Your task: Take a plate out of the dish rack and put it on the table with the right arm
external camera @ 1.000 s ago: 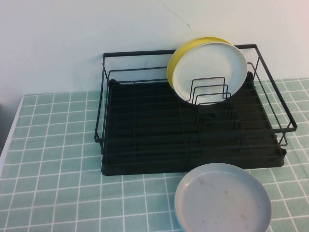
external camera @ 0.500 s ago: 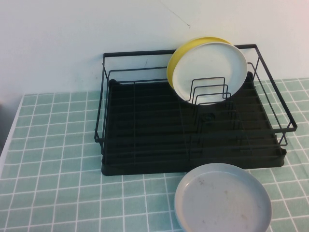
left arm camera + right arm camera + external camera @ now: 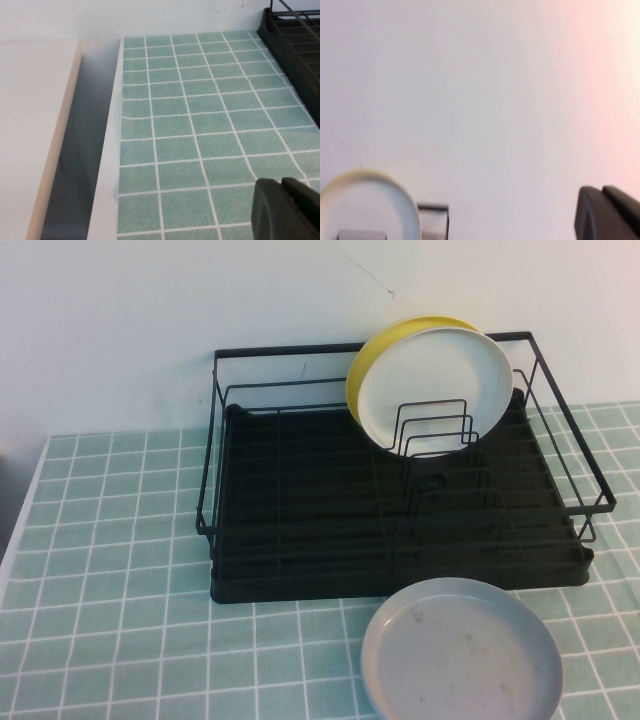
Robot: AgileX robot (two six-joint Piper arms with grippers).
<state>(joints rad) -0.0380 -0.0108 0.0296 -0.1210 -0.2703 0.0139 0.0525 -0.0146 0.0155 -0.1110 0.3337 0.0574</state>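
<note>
The glossy white plate stands upright in the black wire dish rack at its back right, leaning against a yellow plate behind it. It also shows blurred in the right wrist view. Neither arm shows in the high view. My left gripper is shut and empty above the green tiled table, left of the rack. My right gripper is shut and empty, raised and facing the white wall, well apart from the plate.
A dull grey speckled plate lies flat on the table in front of the rack's right part. The table's left edge drops to a gap beside a white surface. Bare tiles lie left of the rack.
</note>
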